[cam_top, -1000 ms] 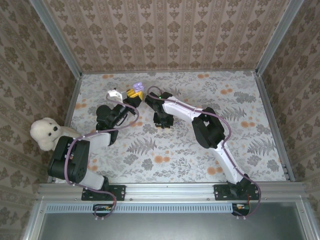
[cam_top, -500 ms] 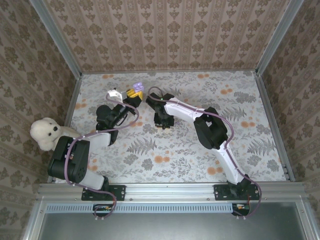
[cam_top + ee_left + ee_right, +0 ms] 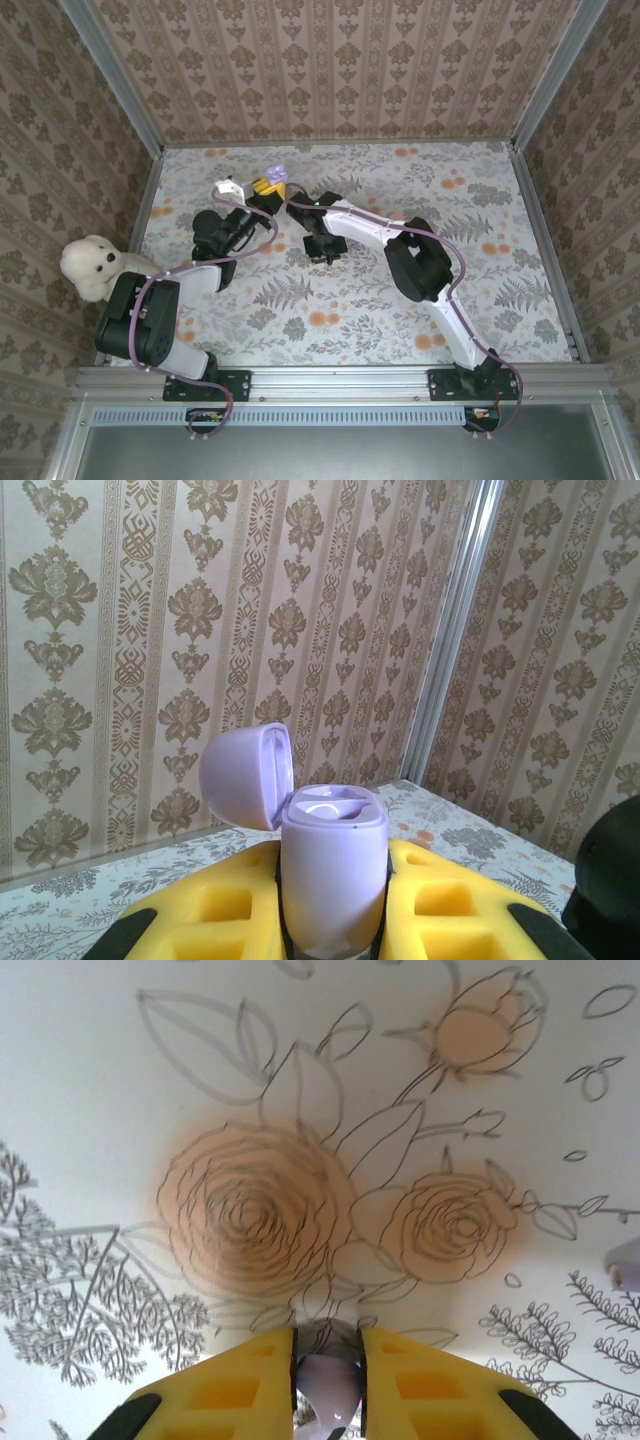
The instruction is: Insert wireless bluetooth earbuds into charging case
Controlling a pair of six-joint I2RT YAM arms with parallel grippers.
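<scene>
Left wrist view has the charging case (image 3: pixel 333 880) standing upright, its long axis vertical and its mouth facing up. The left gripper (image 3: pixel 333 925) is clamped on its lower body between two yellow fingers (image 3: pixel 215 910). The lid (image 3: pixel 247 777) is swung open and leans back toward the left of that picture. Pale hollows show inside the mouth, but I cannot tell whether anything sits in them. The case's base is hidden between the fingers.

From the top external camera the case (image 3: pixel 277 175) sits at the left gripper's tip, over the far left-centre of the floral table (image 3: pixel 500 210). A small white piece (image 3: pixel 228 188) just beside that gripper is part of the arm. A plush toy (image 3: pixel 90 268) sits beside the left arm at the table's left edge.

Well apart from the case, the right gripper (image 3: pixel 328 1335) points down close over the table. Its yellow fingers pinch a small lilac earbud (image 3: pixel 328 1385), which is mostly hidden between them and cut off at the bottom edge. A pale object (image 3: pixel 626 1260) is cropped at the right edge of the right wrist view.
</scene>
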